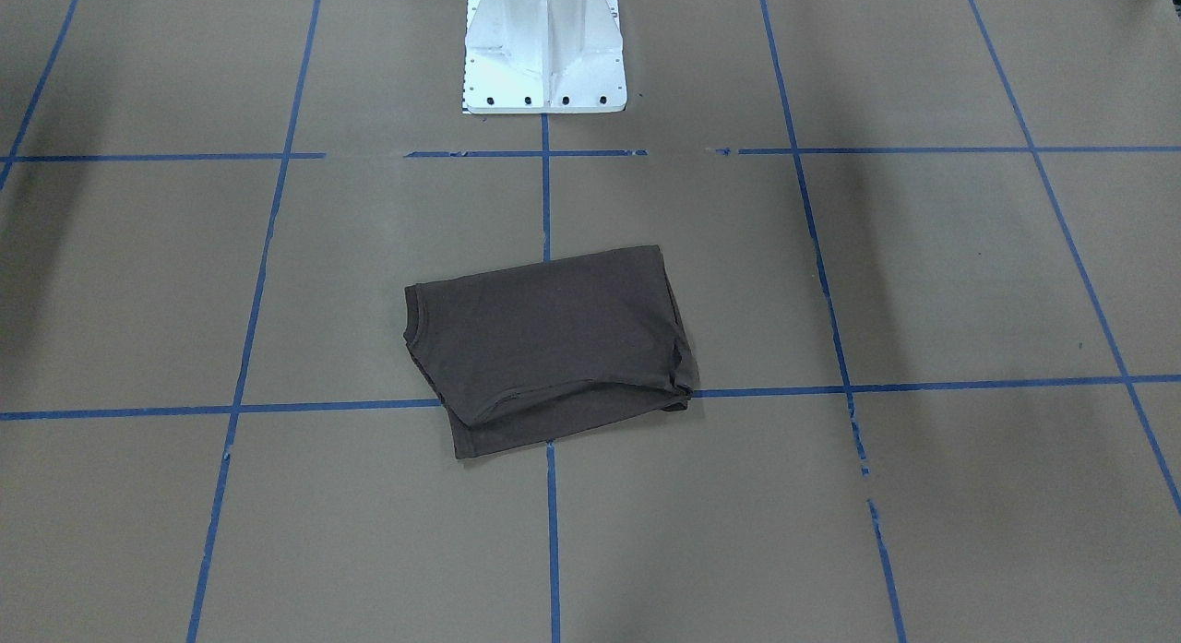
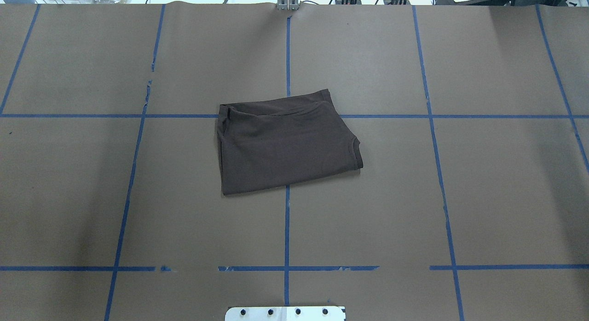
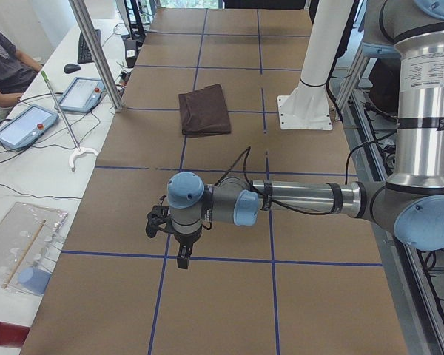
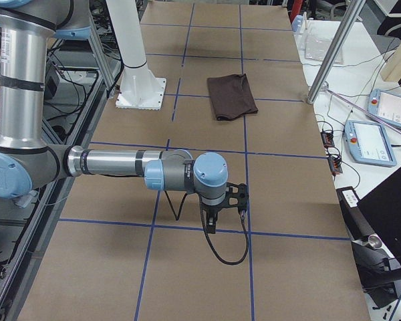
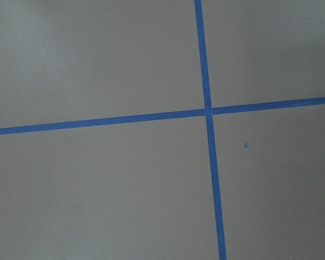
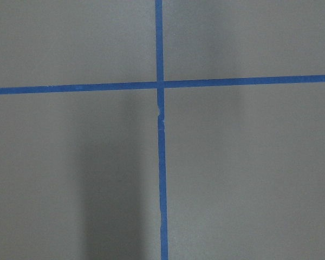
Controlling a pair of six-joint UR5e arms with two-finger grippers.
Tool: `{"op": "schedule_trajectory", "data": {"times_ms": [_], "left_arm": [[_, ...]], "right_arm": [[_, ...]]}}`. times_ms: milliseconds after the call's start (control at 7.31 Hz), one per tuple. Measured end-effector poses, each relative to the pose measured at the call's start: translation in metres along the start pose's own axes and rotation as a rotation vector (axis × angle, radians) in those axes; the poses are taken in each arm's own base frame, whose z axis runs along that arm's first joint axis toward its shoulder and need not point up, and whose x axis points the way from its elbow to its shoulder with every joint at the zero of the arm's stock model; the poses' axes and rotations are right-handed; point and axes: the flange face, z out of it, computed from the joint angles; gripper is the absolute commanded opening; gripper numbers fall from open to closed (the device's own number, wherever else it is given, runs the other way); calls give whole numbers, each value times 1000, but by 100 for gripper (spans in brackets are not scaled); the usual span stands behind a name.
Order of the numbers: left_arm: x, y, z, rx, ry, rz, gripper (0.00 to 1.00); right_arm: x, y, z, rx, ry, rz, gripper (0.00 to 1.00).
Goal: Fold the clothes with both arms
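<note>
The left arm (image 3: 303,198) is made up of smooth silver tubes, grey housings and rounded light blue joint caps, with a black cable looped at the wrist. The left jaws are pointed down over the surface (image 2: 69,196) near a crossing of blue tape lines (image 5: 208,111). Whether they are released or clenched cannot be told from the side view.

The surface is covered with matte brown paper, divided into large rectangles by the glossy tape.

The T-shirt (image 2: 285,143) is located well apart from both sets of jaws, between them, in front of the white metal pedestal base (image 1: 544,53). It is grasped by neither. It is laid flat as a rough, slightly skewed rectangle of stacked layers. The dark grey-brown knit is soft and dull, with shallow creases. The curved ribbed collar is exposed at one short edge.

The right arm (image 4: 113,162) is of the same construction. The right jaws are also pointed down over a tape crossing (image 6: 159,85); their state cannot be told.
</note>
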Motion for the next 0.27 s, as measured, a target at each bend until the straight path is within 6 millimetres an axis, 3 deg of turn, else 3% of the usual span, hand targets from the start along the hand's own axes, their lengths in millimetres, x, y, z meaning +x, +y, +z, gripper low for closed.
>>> {"op": "schedule_trajectory", "data": {"times_ms": [274], "left_arm": [[1,1,-1,2,0,4,100]], "right_arm": [[0,0,0,0,-1,1,100]]}}
